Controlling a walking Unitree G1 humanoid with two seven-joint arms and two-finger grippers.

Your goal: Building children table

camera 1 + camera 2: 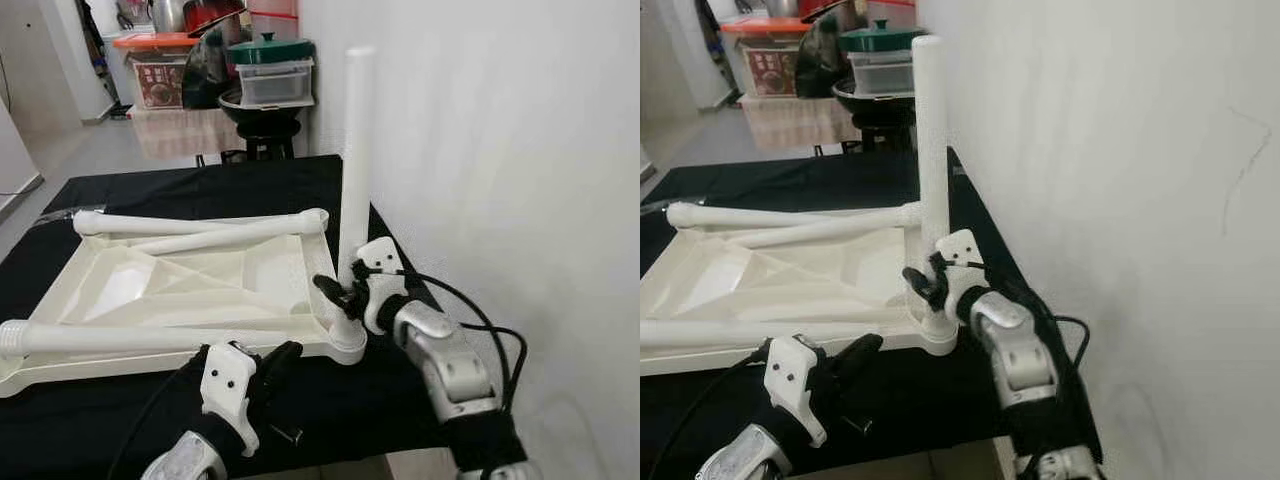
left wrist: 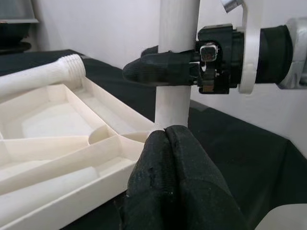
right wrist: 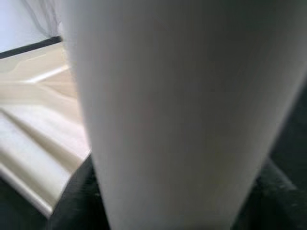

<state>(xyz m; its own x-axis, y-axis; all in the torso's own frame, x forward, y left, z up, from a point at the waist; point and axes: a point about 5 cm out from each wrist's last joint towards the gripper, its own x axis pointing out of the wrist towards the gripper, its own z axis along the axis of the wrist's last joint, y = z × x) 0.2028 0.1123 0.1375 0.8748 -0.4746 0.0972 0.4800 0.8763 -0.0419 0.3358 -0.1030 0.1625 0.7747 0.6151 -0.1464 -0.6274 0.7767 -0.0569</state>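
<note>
Your right gripper (image 1: 928, 283) clamps the upright white plastic table leg (image 1: 931, 150) just above its corner socket on the upturned cream plastic tabletop (image 1: 790, 275) — left gripper (image 1: 862, 350) rests beside that corner, fingers together.

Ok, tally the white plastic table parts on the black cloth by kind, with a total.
Upside-down white plastic tabletop: 1
White plastic leg standing upright in the corner socket, held by the right gripper: 1
White plastic legs lying on the tabletop: 3
Total: 5
</note>
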